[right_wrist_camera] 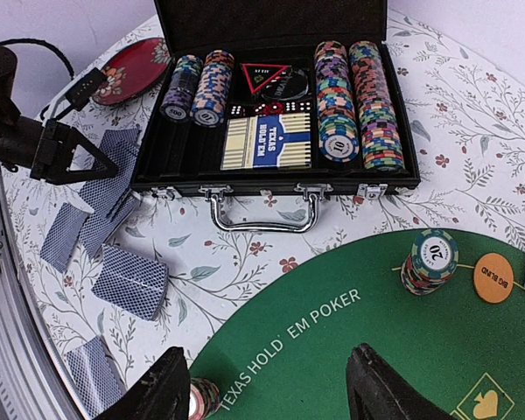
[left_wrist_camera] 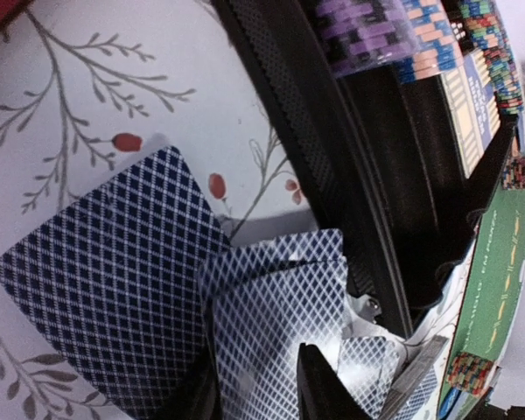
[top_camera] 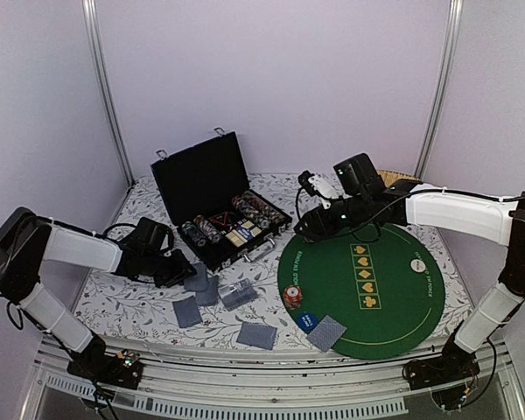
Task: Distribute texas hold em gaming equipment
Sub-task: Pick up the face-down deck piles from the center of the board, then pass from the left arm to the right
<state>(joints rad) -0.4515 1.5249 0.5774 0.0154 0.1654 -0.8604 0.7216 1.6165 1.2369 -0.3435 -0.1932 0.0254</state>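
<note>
Cards (left_wrist_camera: 114, 289) with blue lattice backs lay face down right beneath the left gripper (left_wrist_camera: 255, 374). Several overlapped between and just ahead of its fingers (left_wrist_camera: 319, 385), which stood apart with no card pinched. Other cards lay scattered on the floral tablecloth (top_camera: 149, 302) behind that gripper, toward the arms' bases.

Just beyond the left gripper stood the black case (right_wrist_camera: 271, 186), lid up, with rows of striped chips (right_wrist_camera: 337, 105) filling its tray. A dark-red dish (right_wrist_camera: 131, 70) sat on the far side of that gripper, beside the case.

The right gripper (right_wrist_camera: 271, 354) hovered above the green mat (right_wrist_camera: 332, 332), jaws wide apart and empty. Ahead of it and off to one side, a short chip stack (right_wrist_camera: 429, 261) stood on the mat, with the orange button (right_wrist_camera: 493, 277) just beside it, not touching. Another low stack (right_wrist_camera: 201, 398) showed close against one of the right gripper's fingers, mostly cut off by the frame edge.
</note>
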